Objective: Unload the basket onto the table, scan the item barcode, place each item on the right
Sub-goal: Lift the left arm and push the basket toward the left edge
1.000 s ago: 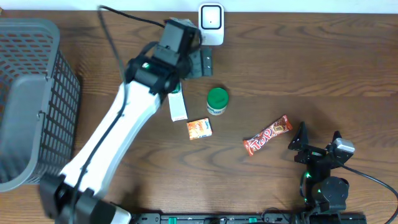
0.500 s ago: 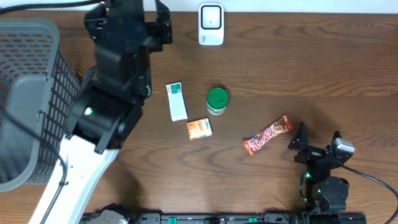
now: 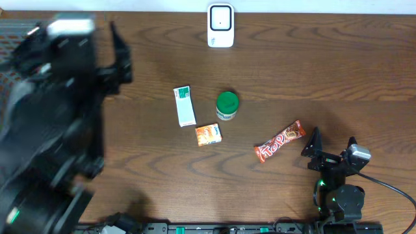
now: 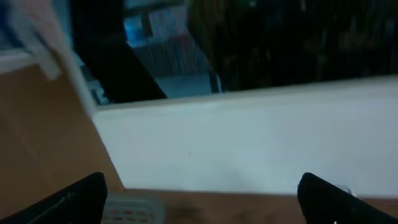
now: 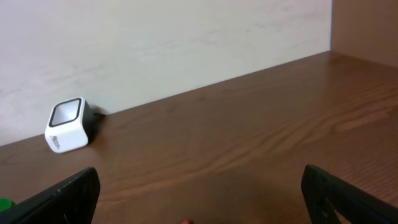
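Table (image 3: pixel 325 78): scanner (image 3: pixel 220 25), carton (image 3: pixel 184 106), jar (image 3: pixel 227 104), packet (image 3: pixel 208 134), candy bar (image 3: pixel 280 141).

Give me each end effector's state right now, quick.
Left end effector: open, holding nothing.
Right end effector: open, holding nothing.

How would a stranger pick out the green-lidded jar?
Start at the brown wooden table; four small items lie near its middle. The jar stands between the white-and-green box and the red candy bar. It alone is round, with a green lid.
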